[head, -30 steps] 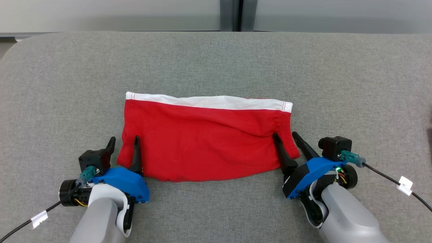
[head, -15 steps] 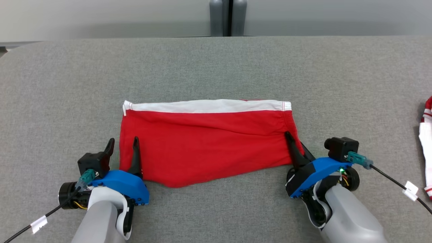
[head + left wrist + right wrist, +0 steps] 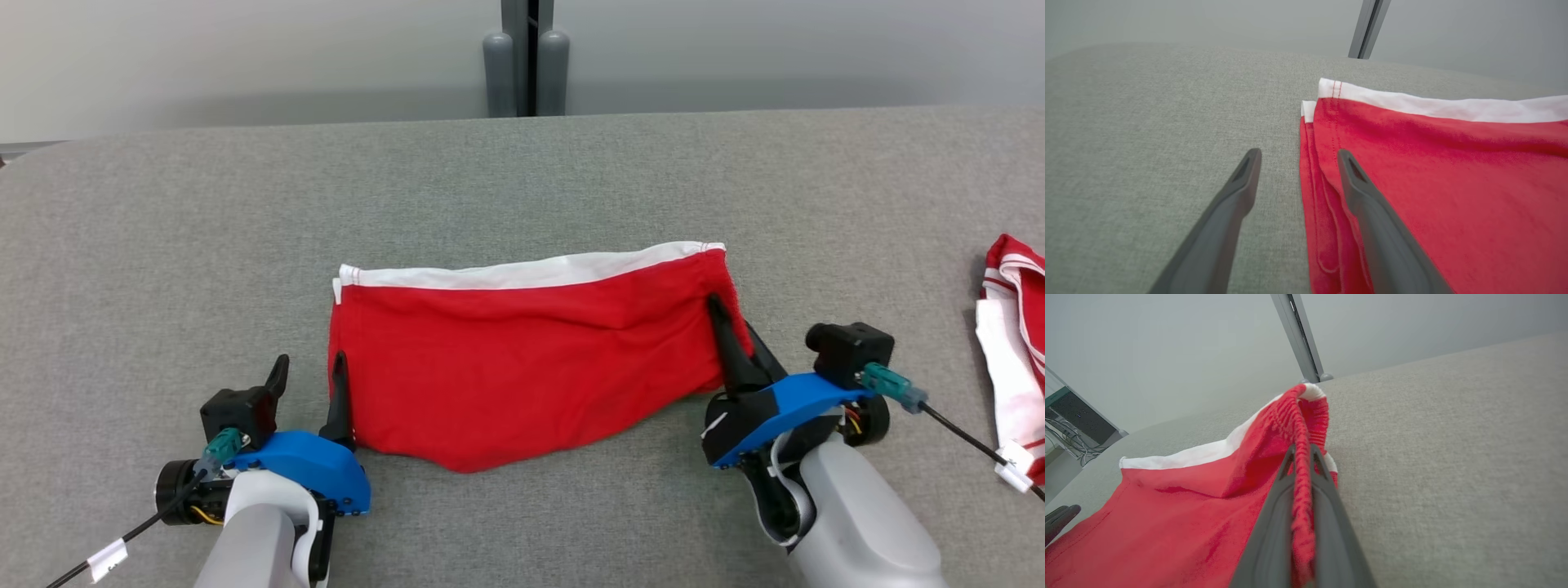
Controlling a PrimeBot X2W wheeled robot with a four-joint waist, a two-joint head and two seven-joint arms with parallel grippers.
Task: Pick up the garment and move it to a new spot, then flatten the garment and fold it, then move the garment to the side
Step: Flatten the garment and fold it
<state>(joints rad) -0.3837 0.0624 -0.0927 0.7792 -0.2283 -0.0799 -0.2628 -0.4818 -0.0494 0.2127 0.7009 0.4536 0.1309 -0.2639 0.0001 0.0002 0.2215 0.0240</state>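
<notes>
Left gripper (image 3: pixel 309 363): fingers spread wide, astride the left side edge of the garment (image 3: pixel 522 359). In the left wrist view the left gripper (image 3: pixel 1298 155) has one finger over bare table (image 3: pixel 1147 122) just outside that edge, the other over the red cloth of the garment (image 3: pixel 1453 183). Cannot tell whether either finger touches.

Garment: red, with a white band along its far edge. It lies mostly flat in the middle of the grey table (image 3: pixel 522 180), and its near edge sags to a low point.

Right gripper (image 3: pixel 731 318): at the garment's right side edge, fingers pressed together on it. In the right wrist view the right gripper (image 3: pixel 1302 451) pinches a ridge of the garment (image 3: pixel 1188 506), and that corner stands lifted.

Second cloth (image 3: pixel 1012 343): red and white, well right of the garment.
</notes>
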